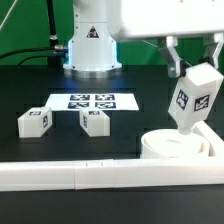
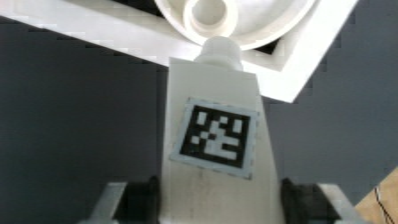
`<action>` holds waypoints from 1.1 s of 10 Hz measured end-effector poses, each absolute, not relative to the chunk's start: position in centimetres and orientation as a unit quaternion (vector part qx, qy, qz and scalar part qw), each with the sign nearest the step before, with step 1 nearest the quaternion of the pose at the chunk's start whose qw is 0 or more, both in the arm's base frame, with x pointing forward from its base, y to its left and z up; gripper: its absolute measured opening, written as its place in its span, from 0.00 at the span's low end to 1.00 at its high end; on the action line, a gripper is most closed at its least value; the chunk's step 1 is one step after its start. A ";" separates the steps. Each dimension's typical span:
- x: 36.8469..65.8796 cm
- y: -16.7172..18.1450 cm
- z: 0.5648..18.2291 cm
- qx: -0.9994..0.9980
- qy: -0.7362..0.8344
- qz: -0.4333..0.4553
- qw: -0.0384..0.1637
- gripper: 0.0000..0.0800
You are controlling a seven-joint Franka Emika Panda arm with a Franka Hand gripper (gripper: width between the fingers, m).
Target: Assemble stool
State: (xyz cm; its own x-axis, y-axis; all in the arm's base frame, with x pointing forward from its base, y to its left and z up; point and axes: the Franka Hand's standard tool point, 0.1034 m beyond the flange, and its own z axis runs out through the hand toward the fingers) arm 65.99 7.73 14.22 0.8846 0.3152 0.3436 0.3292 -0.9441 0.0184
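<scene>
White leg (image 2: 217, 110) in jaws, over seat (image 1: 160, 147)

Tagged leg (image 2: 217, 110), tip seemingly at seat (image 2: 276, 22)

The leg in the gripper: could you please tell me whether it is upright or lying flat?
Upright, slightly tilted: the leg hangs lengthwise from the gripper, narrow end down at the seat.

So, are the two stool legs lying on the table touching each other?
Apart. The exterior view shows bare dark table between the leftmost leg and the middle leg.
</scene>
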 end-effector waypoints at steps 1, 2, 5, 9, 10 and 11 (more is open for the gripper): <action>66.5 7.4 14.4 -0.964 -0.163 -0.208 0.016 0.40; 66.3 7.2 14.1 -0.962 -0.164 -0.219 0.013 0.40; 65.0 7.2 14.3 -0.955 -0.172 -0.243 0.004 0.40; 65.0 7.5 14.5 -0.948 -0.186 -0.257 -0.006 0.40; 65.0 7.6 14.5 -0.948 -0.186 -0.257 -0.006 0.40; 65.0 7.6 14.5 -0.948 -0.186 -0.256 -0.006 0.40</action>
